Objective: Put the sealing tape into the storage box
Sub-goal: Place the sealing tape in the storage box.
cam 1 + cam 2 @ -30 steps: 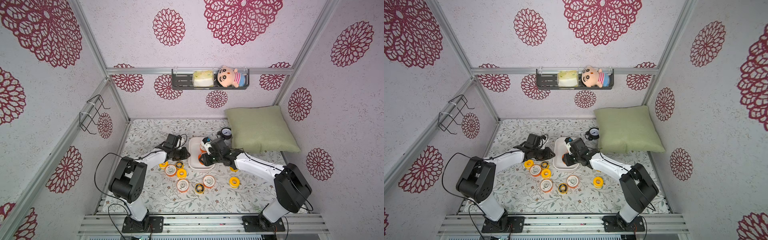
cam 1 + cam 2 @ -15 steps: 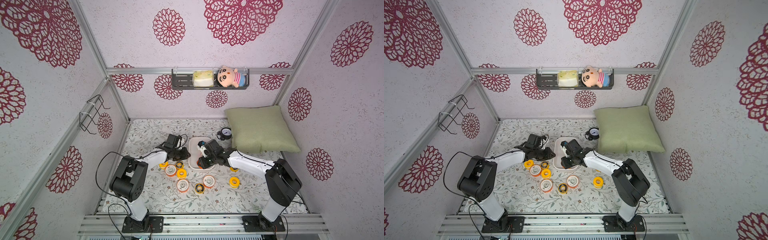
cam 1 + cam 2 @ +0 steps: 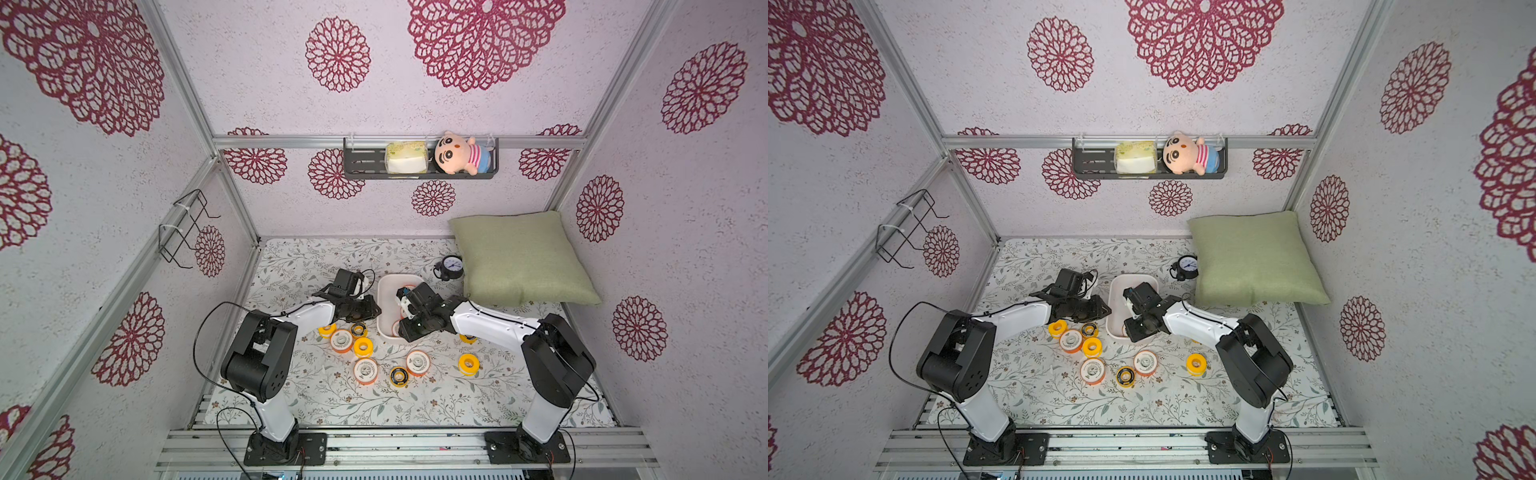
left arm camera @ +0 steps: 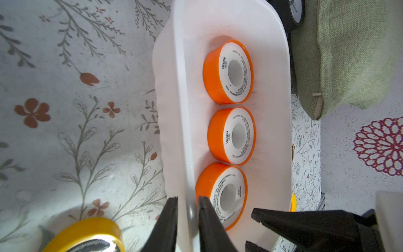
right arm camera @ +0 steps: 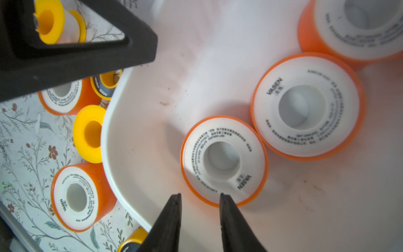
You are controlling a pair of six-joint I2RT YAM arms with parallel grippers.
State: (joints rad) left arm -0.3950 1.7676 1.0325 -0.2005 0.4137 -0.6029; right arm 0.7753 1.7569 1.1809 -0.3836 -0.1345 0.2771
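Sorting under way: three white-faced, orange-rimmed spools of sealing tape (image 4: 232, 135) lie flat in a row on the floor of the white storage box (image 4: 277, 65), while we count some nine loose spools (image 3: 365, 370) on the flowered worktop (image 3: 332, 403) in front of it. The left gripper (image 4: 188, 198) pinches the box wall on its own side, one jaw inside and one outside, closed down on the rim and, we judge, steadying the tub. The right gripper (image 5: 200, 194) hangs inside the box, its jaws a narrow gap apart with nothing between them, one tip at the edge of the nearest spool (image 5: 223, 160). We read this as the close of one delivery: that spool rests on the box floor, free of the jaws. The next move, as we see it, calls for the right gripper to rise clear of the wall, spread wider and come down over a loose spool; the white-and-orange one (image 3: 417, 363) or the yellow one (image 3: 468, 364) on its own side look easiest. The cluster of four (image 3: 341, 340) beside the left gripper sits packed close, leaving little room for fingers, and another yellow spool (image 3: 468, 337) is half hidden under the right forearm. A black alarm clock (image 3: 451, 266) and a green pillow (image 3: 519, 257) stand behind the box, clear of the route.
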